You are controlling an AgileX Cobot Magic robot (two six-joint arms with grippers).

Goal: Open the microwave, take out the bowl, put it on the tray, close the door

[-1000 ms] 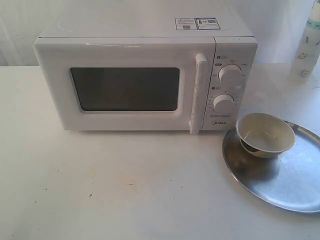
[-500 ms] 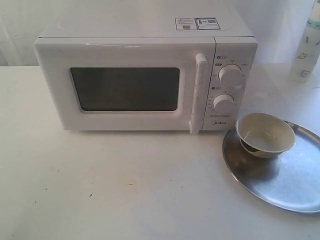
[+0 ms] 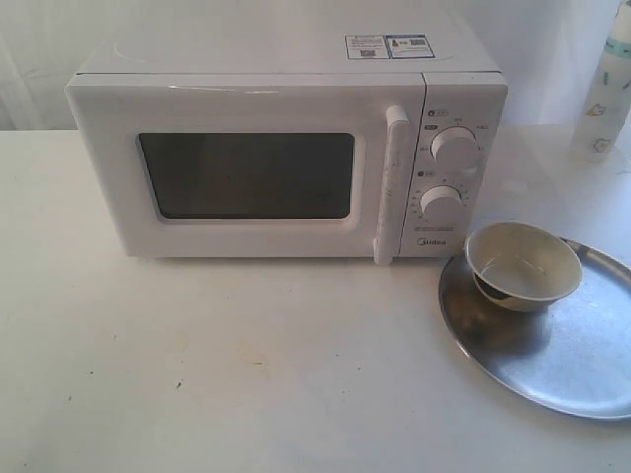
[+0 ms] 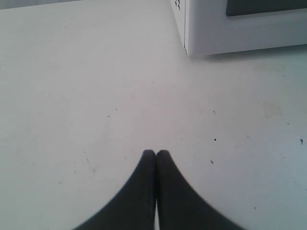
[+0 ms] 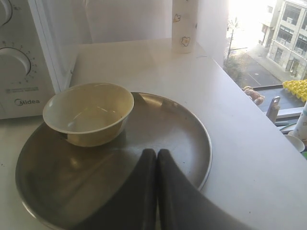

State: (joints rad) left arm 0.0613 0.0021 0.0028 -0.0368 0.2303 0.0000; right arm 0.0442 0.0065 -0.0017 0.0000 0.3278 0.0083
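Nothing has moved: your small cream bowl (image 3: 523, 264) sits on the round silver tray (image 3: 567, 372), the door (image 3: 258, 169) of the white microwave (image 3: 246, 54) is closed, and the left pincer (image 4: 156, 154) and right pincer (image 5: 157, 152) are pinched together empty, so the task looks done and calls for no further move.

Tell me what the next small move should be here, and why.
Probably none, just end the run: the bowl sits on the tray, the door looks shut, and the left claw and right claw are shut, holding nothing.

The white table (image 3: 197, 374) carries the microwave (image 3: 276, 108), the tray (image 3: 572, 367) and a white bottle (image 3: 603, 103).
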